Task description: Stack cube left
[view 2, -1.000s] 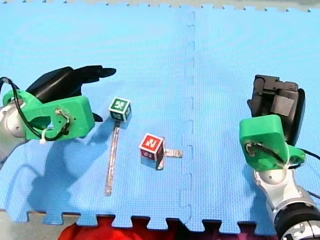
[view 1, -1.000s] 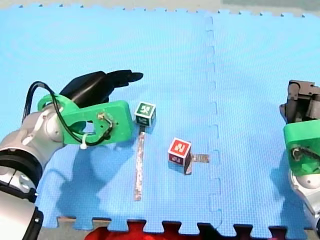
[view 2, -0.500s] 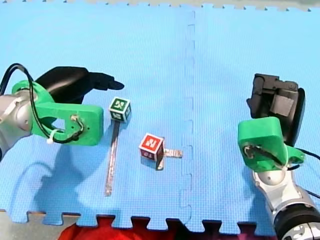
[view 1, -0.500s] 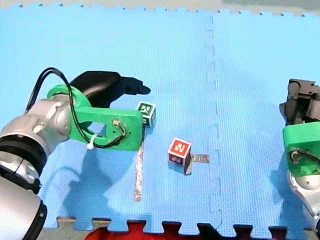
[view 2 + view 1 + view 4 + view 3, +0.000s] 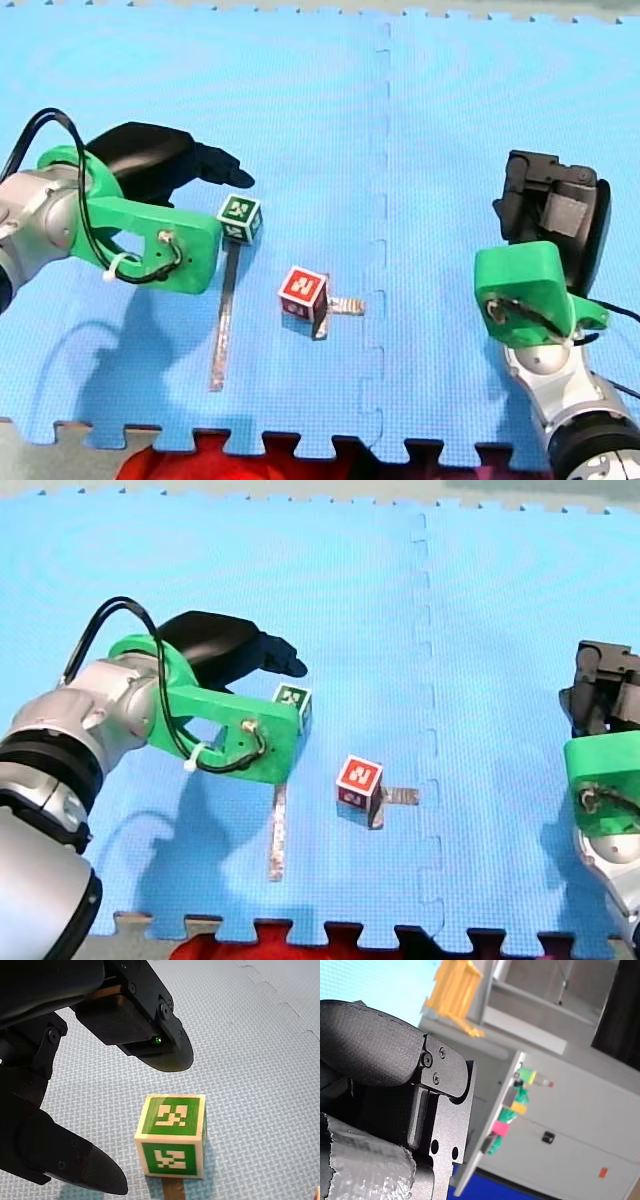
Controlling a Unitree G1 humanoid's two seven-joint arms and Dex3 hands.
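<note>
A green-patterned cube (image 5: 240, 216) sits on the blue foam mat (image 5: 300, 90), left of centre. A red-patterned cube (image 5: 303, 290) lies a little nearer and to its right, turned at an angle. My left hand (image 5: 215, 170) hovers just left of and behind the green cube, open, its green wrist mount partly covering the cube's left side. In the second wrist view the green cube (image 5: 172, 1135) lies just beyond the tips of two black fingers (image 5: 165, 1055), not yet between them. My right hand (image 5: 548, 205) is at the mat's right side, holding nothing.
A long silver tape strip (image 5: 224, 320) runs from the green cube toward the front edge. A short tape piece (image 5: 347, 306) sticks out beside the red cube. A seam (image 5: 383, 200) splits the mat down the middle. Something red (image 5: 200, 462) shows under the front edge.
My left hand has swung right and forward until its fingertips reach past the green cube's far left corner. Both cubes and the right hand have stayed put.
</note>
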